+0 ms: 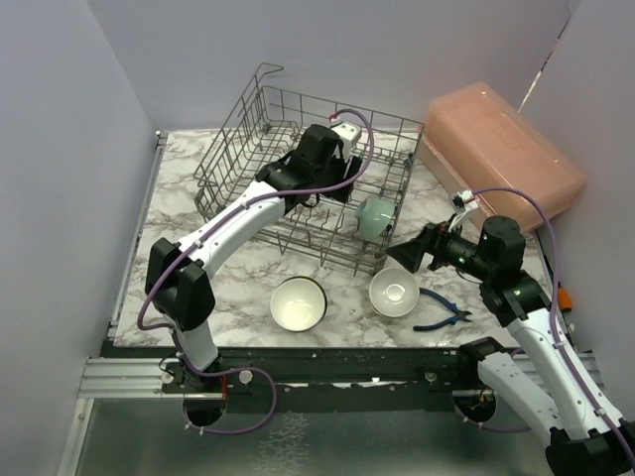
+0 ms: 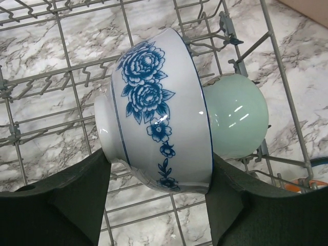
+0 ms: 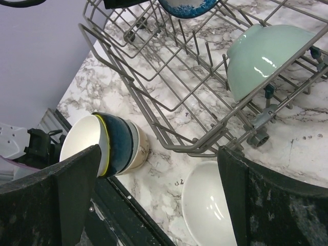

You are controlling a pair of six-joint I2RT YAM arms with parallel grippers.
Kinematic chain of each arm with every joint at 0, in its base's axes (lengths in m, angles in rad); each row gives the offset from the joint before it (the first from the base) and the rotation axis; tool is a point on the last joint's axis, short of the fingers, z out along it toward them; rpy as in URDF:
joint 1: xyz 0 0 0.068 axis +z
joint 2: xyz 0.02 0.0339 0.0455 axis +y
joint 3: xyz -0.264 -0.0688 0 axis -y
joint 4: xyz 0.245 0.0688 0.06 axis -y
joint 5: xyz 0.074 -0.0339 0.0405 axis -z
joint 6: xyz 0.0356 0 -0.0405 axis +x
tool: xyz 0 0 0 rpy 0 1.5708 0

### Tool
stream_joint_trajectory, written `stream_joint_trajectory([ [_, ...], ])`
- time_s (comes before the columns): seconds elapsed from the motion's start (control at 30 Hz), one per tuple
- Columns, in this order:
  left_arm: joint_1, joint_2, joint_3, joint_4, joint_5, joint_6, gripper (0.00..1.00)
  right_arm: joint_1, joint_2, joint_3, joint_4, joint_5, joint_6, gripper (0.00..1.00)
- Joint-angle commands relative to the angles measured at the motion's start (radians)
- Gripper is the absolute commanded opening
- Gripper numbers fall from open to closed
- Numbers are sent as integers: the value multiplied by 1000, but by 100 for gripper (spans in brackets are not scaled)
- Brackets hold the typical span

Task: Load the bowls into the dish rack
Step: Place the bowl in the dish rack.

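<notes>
My left gripper [image 2: 159, 169] is shut on a white bowl with blue flowers [image 2: 154, 113], held on its side inside the grey wire dish rack [image 1: 248, 139]. Just in front and to the right of it, a mint green bowl [image 2: 236, 120] leans among the tines at the rack's front right [image 1: 375, 216]. My right gripper [image 1: 397, 256] hangs open and holds nothing, just outside the rack's front corner [image 3: 192, 146]. A white bowl [image 1: 394, 293] stands on the table below it [image 3: 210, 205]. To its left is a nested stack of bowls [image 1: 298, 302], dark teal and beige outside [image 3: 110, 141].
A pink translucent box [image 1: 501, 154] sits at the back right beside the rack. Blue-handled pliers [image 1: 444, 315] lie right of the white bowl. Walls close in the marble table [image 1: 198, 307] at the left, back and right.
</notes>
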Motion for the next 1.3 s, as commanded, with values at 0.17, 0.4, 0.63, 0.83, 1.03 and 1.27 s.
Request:
stream_joint_trajectory([
  [0.17,0,67,95,-70,-52,35,0,6,8,7,-28,26,-24,100],
  [0.4,1,95,86,-83,-59,27,0,6,-10,7,-42,31,-26,100],
  [0.63,-1,110,76,-94,-58,24,0,6,-16,7,-53,33,-27,100],
  [0.83,-1,123,62,-96,-52,12,0,6,-17,7,-57,35,-29,100],
  [1.03,-11,147,55,-99,-54,-1,0,7,-11,5,-58,35,-30,100],
  [1.27,-25,172,61,-102,-86,-18,0,7,-13,6,-65,38,-33,100],
])
